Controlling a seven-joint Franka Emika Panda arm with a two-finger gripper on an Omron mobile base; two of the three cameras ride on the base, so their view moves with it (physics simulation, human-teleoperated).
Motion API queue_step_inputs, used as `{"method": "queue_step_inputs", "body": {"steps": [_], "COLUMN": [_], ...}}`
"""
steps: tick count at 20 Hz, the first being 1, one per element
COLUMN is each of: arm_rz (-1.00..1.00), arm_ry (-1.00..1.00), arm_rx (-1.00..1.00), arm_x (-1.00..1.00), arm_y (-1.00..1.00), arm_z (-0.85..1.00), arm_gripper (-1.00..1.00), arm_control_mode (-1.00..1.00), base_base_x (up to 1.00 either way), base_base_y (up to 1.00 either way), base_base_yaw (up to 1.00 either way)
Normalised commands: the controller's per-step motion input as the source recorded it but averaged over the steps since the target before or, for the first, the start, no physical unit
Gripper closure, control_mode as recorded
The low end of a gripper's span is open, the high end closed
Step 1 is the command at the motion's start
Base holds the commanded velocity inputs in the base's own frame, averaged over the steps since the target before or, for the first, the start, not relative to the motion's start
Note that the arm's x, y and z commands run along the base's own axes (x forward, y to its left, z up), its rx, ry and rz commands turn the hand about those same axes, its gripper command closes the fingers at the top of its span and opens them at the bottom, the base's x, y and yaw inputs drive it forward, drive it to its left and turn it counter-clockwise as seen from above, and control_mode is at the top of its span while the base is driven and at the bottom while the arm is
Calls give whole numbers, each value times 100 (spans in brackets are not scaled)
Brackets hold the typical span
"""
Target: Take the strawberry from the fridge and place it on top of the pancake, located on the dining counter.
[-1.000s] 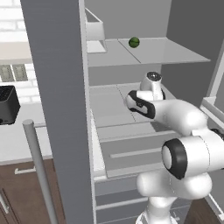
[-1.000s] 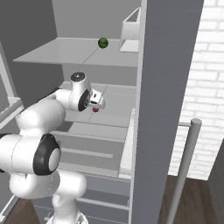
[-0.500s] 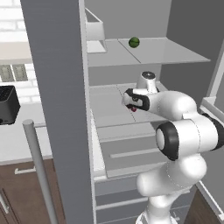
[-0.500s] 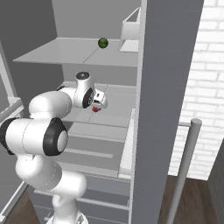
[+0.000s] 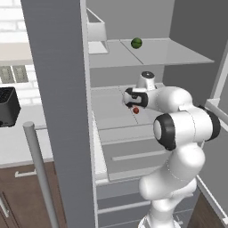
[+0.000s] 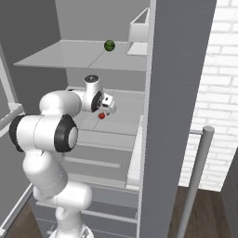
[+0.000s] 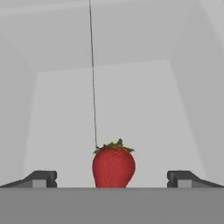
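On the pale middle shelf (image 5: 111,120) of the open grey fridge (image 5: 58,89) sits the strawberry (image 5: 136,110), small and red. My gripper (image 5: 132,105) hangs right over it, reaching in from the right. The right base view shows the strawberry (image 6: 101,115) just under the gripper (image 6: 106,110). In the hand view the strawberry (image 7: 113,165) stands upright with its green cap up. It lies midway between the two fingertips of the open gripper (image 7: 113,178), with a wide gap on each side. The pancake and the dining counter are out of view.
A small green round fruit (image 5: 136,43) and a white box (image 5: 95,31) rest on the upper shelf (image 6: 69,58), close above the hand. The open door's edge (image 6: 176,93) and its bar handle (image 6: 197,176) flank the opening. A black appliance (image 5: 8,107) stands on the left counter.
The arm has folded further into the fridge and the hand has moved deeper in over the shelf. The jaws have stayed open and the strawberry has not moved.
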Motion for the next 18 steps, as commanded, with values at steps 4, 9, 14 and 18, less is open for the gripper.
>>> {"method": "queue_step_inputs", "body": {"steps": [4,9,14,18], "arm_rz": [0,0,0,0], "arm_ry": [3,2,0,0], "arm_rx": [0,0,0,0], "arm_x": [13,-12,-17,0], "arm_y": [0,0,0,0], "arm_z": [-14,-13,-8,-2], "arm_gripper": [-100,-100,-100,-100], "arm_control_mode": [-100,-100,-100,-100], "base_base_x": [0,0,0,0], "base_base_y": [0,0,0,0], "base_base_yaw": [0,0,0,0]}}
